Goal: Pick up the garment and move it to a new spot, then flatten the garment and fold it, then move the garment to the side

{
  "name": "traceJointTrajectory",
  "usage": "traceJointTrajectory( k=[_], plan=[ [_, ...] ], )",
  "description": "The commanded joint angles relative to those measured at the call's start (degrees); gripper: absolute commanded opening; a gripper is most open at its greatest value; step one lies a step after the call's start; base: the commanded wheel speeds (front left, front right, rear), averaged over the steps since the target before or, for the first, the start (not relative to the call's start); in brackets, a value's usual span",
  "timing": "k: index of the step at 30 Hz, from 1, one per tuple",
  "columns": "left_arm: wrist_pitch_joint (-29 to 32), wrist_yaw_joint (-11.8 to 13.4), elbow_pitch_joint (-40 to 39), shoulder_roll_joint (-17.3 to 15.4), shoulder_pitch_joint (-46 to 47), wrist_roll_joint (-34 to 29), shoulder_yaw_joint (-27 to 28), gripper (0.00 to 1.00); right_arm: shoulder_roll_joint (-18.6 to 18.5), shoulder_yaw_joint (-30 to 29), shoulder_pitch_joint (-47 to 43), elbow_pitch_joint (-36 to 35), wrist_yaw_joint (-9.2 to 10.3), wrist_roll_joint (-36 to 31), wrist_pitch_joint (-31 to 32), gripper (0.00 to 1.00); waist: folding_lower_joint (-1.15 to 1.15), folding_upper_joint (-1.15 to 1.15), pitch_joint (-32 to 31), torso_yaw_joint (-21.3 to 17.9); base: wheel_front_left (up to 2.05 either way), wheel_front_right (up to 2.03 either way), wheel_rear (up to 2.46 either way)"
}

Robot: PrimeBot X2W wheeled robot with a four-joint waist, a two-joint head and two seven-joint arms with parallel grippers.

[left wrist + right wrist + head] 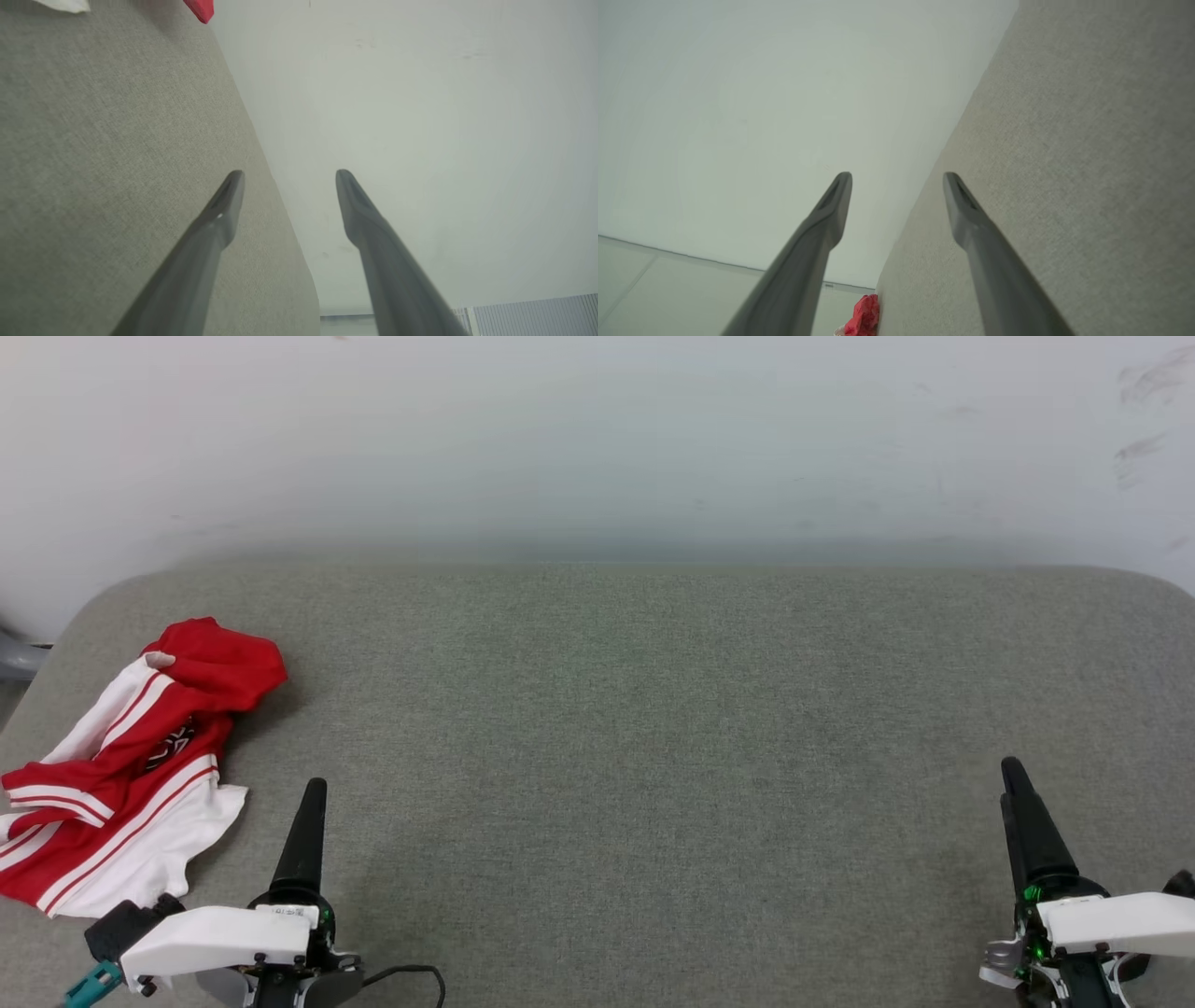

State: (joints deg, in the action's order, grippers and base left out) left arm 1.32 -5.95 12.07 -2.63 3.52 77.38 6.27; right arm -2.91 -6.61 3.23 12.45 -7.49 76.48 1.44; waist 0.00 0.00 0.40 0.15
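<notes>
The garment (131, 775) lies crumpled on the grey fabric surface (653, 709), just left of the left gripper (316, 788). Its long axis slants from near-left to far-right, red end farthest. The left gripper is spread wide and empty. The right gripper (1011, 769), well apart, is also wide and empty.

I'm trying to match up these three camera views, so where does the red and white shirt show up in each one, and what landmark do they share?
Head view: the garment lies crumpled at the left edge, on the grey padded surface.
Left wrist view: its red corner at the top edge, left of centre.
Right wrist view: a red bit at the bottom edge, near centre.
Shared landmark: the surface's edge against the pale wall.
</notes>
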Motion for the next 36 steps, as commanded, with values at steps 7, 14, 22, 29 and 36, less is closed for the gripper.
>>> traceJointTrajectory(
  k=[7, 14, 22, 29, 36],
  plan=[
    [-2.0, 2.6, -3.9, -0.2, 0.8, -10.3, -0.8, 1.0, 0.0, 0.6, 0.5, -5.0, -0.01, -12.0, -2.1, 1.0, 0.0, 0.0, 0.1, 0.1, 0.0, 0.0, 0.0],
    [-3.6, 4.7, -5.8, -0.2, 0.5, -18.8, -1.9, 1.0, 0.0, 2.0, 0.1, -7.8, -0.01, -22.0, -3.7, 1.0, 0.0, 0.0, 0.3, 0.1, 0.0, 0.0, 0.0],
    [-5.2, 6.4, -6.8, -0.2, 0.1, -27.8, -3.4, 1.0, 0.0, 3.0, -0.5, -8.5, -0.01, -32.6, -5.3, 1.0, 0.0, 0.0, 0.4, 0.3, 0.0, 0.0, 0.0],
    [-7.3, 7.4, -7.0, -0.2, -0.5, -37.9, -5.2, 1.0, 0.0, 3.4, -1.2, -8.5, -0.01, -42.7, -7.4, 1.0, 0.0, 0.0, 0.4, 0.4, 0.0, 0.0, 0.0],
    [-8.4, 8.2, -7.5, -0.5, -0.7, -43.2, -6.0, 1.0, 0.0, 3.4, -1.5, -8.5, -0.01, -48.3, -8.5, 1.0, 0.0, 0.0, 0.4, 0.5, 0.0, 0.0, 0.0]
  ],
)
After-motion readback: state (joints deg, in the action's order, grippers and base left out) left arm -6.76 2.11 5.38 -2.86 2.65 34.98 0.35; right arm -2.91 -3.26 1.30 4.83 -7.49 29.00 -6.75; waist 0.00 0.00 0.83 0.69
